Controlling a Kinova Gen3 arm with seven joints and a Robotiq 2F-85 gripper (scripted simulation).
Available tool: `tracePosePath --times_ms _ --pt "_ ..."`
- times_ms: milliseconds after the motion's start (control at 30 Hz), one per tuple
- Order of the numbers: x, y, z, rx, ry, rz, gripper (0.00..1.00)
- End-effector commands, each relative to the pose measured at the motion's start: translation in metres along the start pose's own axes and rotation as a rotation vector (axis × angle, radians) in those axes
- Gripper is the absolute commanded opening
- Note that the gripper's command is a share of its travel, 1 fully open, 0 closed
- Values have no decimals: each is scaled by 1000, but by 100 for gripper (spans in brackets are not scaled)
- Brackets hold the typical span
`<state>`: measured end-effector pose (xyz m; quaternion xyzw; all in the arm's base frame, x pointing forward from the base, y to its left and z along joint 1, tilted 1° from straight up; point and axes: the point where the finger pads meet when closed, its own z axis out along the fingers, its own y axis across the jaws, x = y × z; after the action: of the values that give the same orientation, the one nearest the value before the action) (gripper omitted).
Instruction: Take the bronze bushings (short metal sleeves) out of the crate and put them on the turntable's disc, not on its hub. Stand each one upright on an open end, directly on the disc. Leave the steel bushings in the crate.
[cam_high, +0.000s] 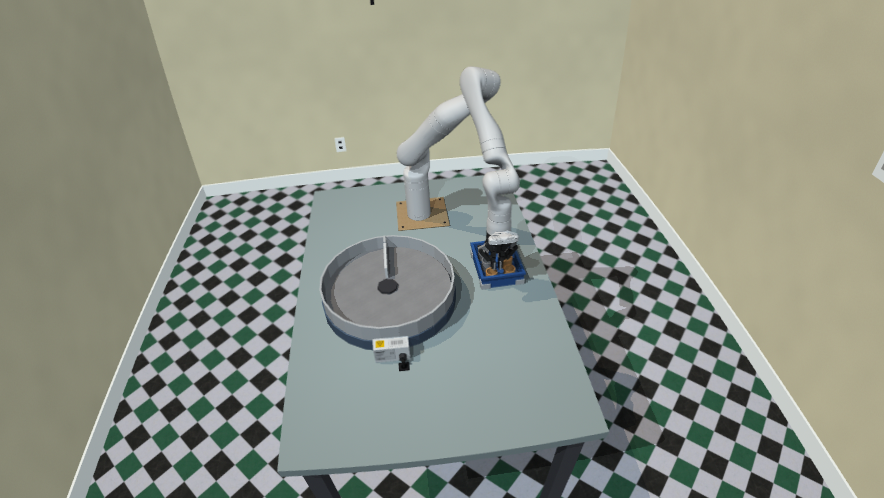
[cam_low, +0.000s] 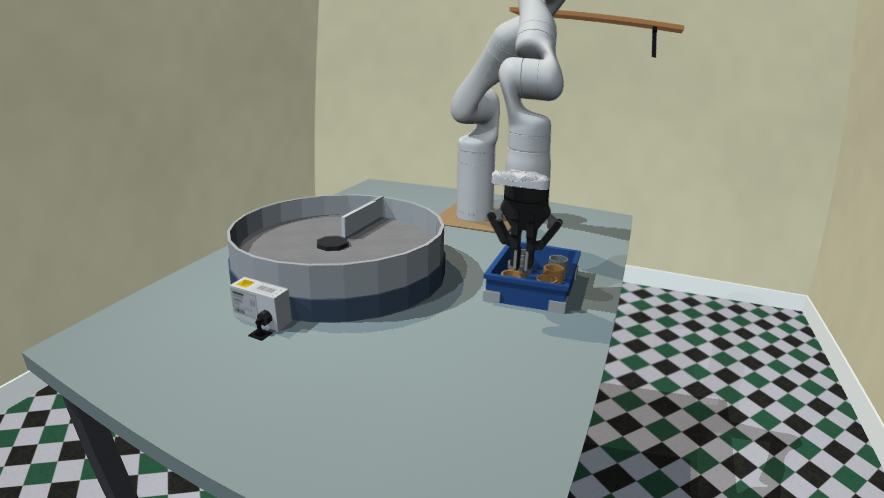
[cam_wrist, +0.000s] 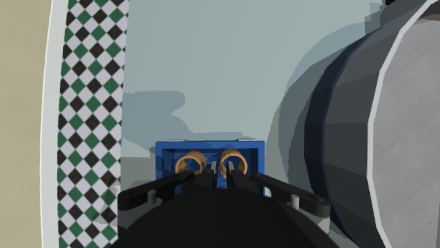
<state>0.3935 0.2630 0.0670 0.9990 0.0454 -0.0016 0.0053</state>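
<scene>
The blue crate (cam_high: 504, 282) (cam_low: 525, 295) (cam_wrist: 210, 144) holds bronze and steel bushings. A bronze bushing (cam_low: 506, 273) (cam_wrist: 244, 162) stands at its front left. Another bronze bushing (cam_low: 554, 274) is at the right, with a bronze rim (cam_low: 546, 277) just in front of it. A steel bushing (cam_low: 558, 258) is behind them. My gripper (cam_high: 497, 262) (cam_low: 522, 266) (cam_wrist: 222, 168) points down into the crate, fingers narrowly apart and nothing seen held. In the wrist view one fingertip overlaps the front-left bushing's opening; contact is unclear. The turntable's disc (cam_high: 364, 304) (cam_low: 278, 241) (cam_wrist: 410, 125) bears no bushings in view.
A dark hub (cam_high: 387, 286) (cam_low: 332, 243) sits at the disc's centre. A divider (cam_high: 386, 256) (cam_low: 361, 216) runs from near the hub to the raised rim wall (cam_high: 389, 332) (cam_low: 346, 278). A control box (cam_high: 390, 350) (cam_low: 258, 304) stands at the turntable's front. The crate is near the table's right edge.
</scene>
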Motion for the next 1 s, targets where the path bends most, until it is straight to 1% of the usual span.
tracePosePath --times_ms 0,967 --pt "2 -1 1 0 2 -12 12" --pt "-1 1 1 -1 -1 -10 12"
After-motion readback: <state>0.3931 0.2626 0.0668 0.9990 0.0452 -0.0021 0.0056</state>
